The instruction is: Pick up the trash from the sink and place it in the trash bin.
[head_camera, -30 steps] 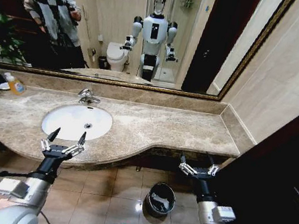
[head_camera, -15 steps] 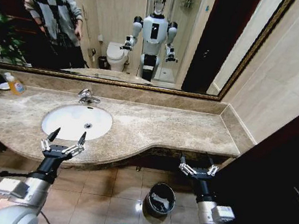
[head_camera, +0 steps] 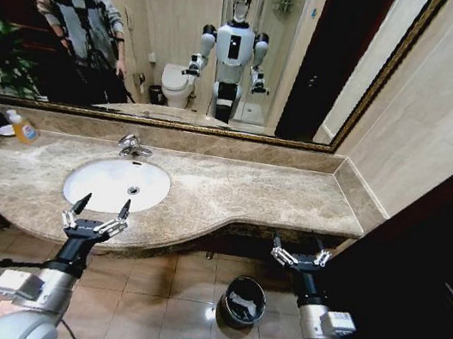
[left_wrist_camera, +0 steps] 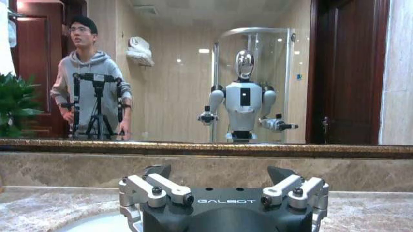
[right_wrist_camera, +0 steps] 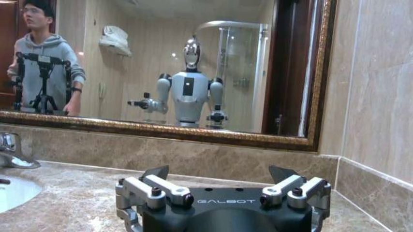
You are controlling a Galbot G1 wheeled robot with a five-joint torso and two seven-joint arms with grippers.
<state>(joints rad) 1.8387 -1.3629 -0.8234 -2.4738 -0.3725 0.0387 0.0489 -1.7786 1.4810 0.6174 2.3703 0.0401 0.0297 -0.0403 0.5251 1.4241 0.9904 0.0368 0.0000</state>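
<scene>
A: Sink (head_camera: 116, 183) lies just beyond the left gripper (head_camera: 101, 210), basin white. Can't make out any trash in it from the head view.

B: Left fingers?

A: Spread apart, nothing between them; tips over the counter's (head_camera: 232, 190) front edge, pointing at the basin. In the left wrist view the gripper (left_wrist_camera: 218, 175) faces the mirror, basin rim below its fingertips.

B: Right?

A: Right gripper (head_camera: 300, 249) also spread, empty, at the counter's front edge, well right of the sink. In its wrist view the gripper (right_wrist_camera: 219, 173) points at the mirror, faucet (right_wrist_camera: 11, 151) off to one side.

B: Bin?

A: Bin (head_camera: 244, 300) on the floor, below and between the two grippers, nearer the right one. Something pale inside.
</scene>
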